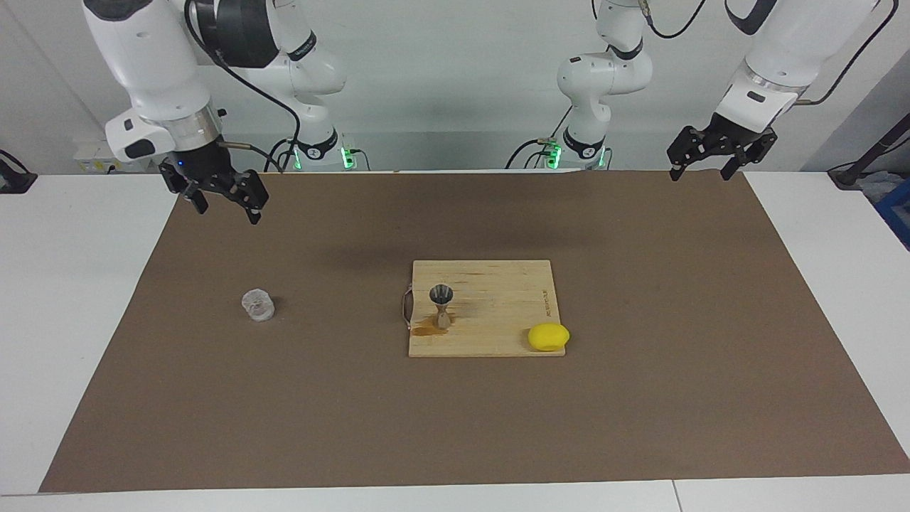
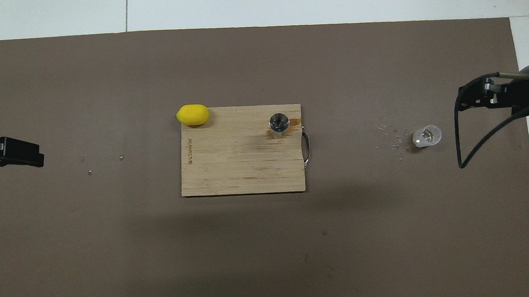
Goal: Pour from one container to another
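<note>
Lemon (image 1: 548,337) on the wooden cutting board's (image 1: 498,306) corner, both arms raised and empty.

Upright on the board stands the metal jigger (image 1: 441,306), by a brown stain; the glass tumbler (image 1: 257,305) sits on the brown mat (image 1: 640,398) toward the right arm's end, droplets around it. Right gripper (image 1: 224,202) hangs over the mat's edge near the robots, fingers spread, holding nothing; left gripper (image 1: 700,171) likewise at its end.

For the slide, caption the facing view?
Both grippers, left and right, hang open above the mat; glass on mat, jigger and lemon on board.
</note>
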Robot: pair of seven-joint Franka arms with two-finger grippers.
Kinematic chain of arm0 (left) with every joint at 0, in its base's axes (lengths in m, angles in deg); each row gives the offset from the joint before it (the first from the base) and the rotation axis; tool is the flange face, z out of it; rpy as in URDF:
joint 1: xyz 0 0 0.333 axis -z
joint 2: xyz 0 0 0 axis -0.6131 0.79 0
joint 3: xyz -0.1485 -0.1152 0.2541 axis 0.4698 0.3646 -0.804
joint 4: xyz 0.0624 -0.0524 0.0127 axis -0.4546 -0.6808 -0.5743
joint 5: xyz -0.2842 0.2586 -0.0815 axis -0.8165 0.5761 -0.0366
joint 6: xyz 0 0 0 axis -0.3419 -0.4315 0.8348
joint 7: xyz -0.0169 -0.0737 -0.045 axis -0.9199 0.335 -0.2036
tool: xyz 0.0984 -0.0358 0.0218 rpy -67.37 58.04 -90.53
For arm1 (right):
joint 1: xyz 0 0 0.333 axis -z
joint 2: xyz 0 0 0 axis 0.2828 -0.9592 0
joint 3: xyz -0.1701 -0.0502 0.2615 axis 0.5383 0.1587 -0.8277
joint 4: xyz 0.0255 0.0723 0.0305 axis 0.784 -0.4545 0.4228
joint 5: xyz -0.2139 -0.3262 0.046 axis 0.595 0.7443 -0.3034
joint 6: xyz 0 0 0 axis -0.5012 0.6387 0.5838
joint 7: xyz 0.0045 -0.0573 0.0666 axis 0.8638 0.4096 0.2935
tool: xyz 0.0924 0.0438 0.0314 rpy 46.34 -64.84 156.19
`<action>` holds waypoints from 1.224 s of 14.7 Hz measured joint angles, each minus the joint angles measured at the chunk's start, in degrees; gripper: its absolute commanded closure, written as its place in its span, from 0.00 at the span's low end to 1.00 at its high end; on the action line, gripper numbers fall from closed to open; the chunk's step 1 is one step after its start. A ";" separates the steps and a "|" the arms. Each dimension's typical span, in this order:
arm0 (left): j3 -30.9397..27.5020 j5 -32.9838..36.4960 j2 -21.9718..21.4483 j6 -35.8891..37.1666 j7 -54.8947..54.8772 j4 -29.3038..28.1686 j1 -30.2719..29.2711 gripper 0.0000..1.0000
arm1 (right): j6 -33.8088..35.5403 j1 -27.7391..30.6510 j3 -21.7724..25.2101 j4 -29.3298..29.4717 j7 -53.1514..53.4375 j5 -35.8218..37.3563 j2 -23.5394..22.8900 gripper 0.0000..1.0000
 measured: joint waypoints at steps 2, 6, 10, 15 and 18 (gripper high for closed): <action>0.00 0.00 0.00 0.00 0.00 0.00 0.00 0.00 | 2.60 0.03 -0.01 1.34 -0.24 0.00 -0.13 0.00; 0.00 0.00 0.00 0.00 0.00 0.00 0.00 0.00 | 3.23 -0.90 -0.93 1.44 -1.27 0.00 -1.27 0.00; 0.00 0.00 0.00 0.00 0.00 0.00 0.00 0.00 | 3.23 -1.02 -1.07 1.46 -1.27 0.00 -1.58 0.00; 0.00 0.00 0.00 0.00 0.00 0.00 0.00 0.00 | 3.14 -1.05 -1.16 1.49 -1.33 0.00 -1.58 0.00; 0.00 0.00 0.00 0.00 0.00 0.00 0.00 0.00 | 2.26 -1.01 -1.05 1.48 -2.66 -0.52 -1.58 0.00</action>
